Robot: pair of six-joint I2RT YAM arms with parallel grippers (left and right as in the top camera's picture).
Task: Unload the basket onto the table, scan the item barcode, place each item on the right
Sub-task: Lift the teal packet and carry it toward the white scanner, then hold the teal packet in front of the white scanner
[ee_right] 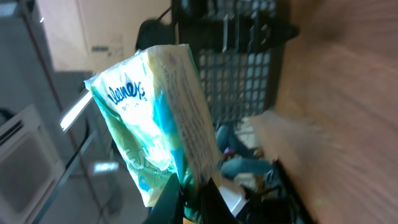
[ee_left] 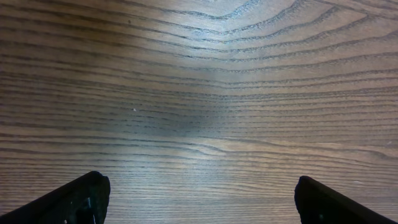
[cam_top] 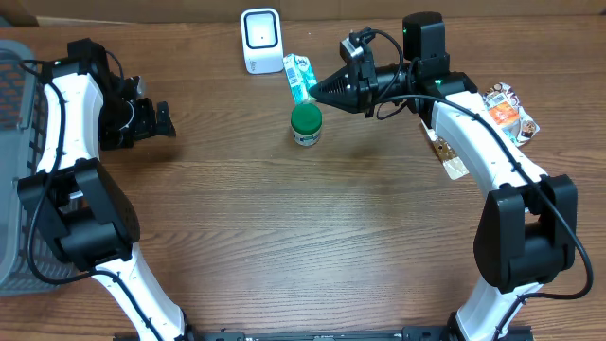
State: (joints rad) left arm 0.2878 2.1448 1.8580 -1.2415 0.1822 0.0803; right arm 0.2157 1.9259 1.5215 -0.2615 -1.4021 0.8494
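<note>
The item is a green and white Kleenex tissue pack [cam_top: 299, 78], hanging above the table at the back centre. My right gripper [cam_top: 317, 90] is shut on its lower end. In the right wrist view the pack [ee_right: 155, 118] rises up from the right gripper [ee_right: 196, 196], its printed side turned to the camera. The white barcode scanner [cam_top: 261, 40] stands upright just left of the pack. My left gripper [cam_top: 161, 118] is open over bare wood at the far left. The left wrist view shows the left gripper [ee_left: 199, 199] with nothing between its fingers.
A green-lidded jar [cam_top: 306, 124] stands right below the held pack. A dark mesh basket [cam_top: 14, 142] sits at the left edge. Snack packets [cam_top: 507, 112] lie at the far right, and a flat packet [cam_top: 453, 159] lies under the right arm.
</note>
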